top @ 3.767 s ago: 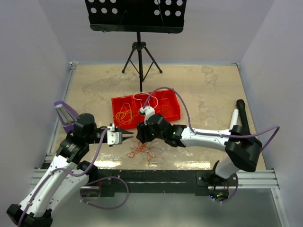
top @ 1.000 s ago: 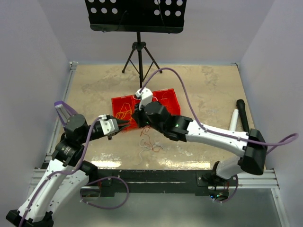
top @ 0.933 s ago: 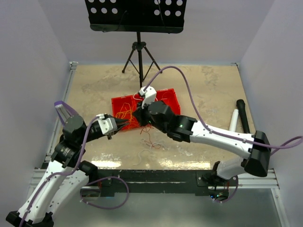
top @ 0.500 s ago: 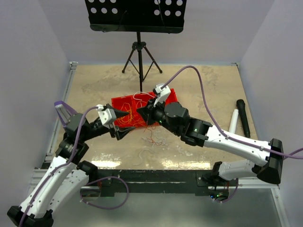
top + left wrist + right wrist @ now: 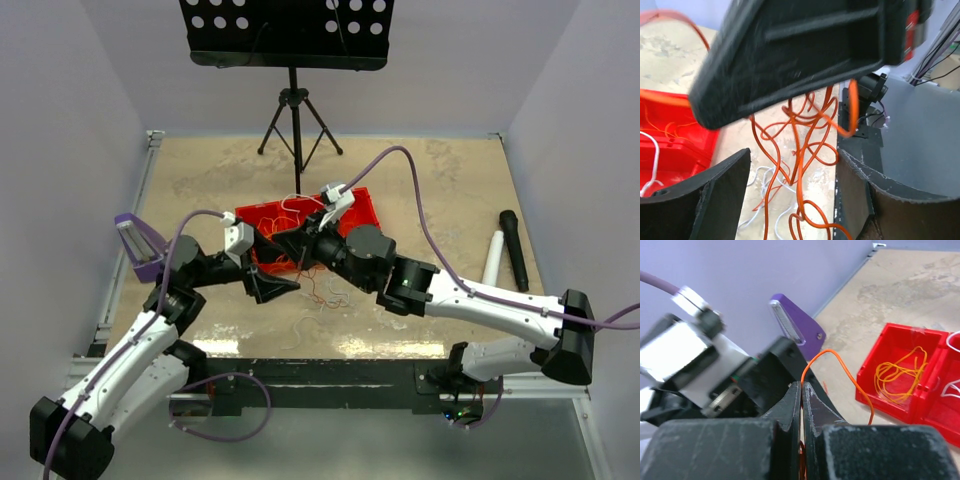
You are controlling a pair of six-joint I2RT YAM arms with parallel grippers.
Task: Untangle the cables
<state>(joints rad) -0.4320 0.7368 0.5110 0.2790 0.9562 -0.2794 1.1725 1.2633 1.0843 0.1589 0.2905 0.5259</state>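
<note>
Orange cables (image 5: 799,170), thin, tangled in loose loops

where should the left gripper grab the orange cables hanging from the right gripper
Take the orange cables on the near-vertical stretch just below the right gripper, which is shut on their top. Come in level with the open left gripper, one finger either side. The strands hang bunched there, while lower down they fan into loose loops.

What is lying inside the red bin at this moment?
One compartment of the red bin holds a loop of orange-yellow wire; the neighbouring one holds a white wire. From above, the right arm covers part of the bin, so the rest is hidden.
</note>
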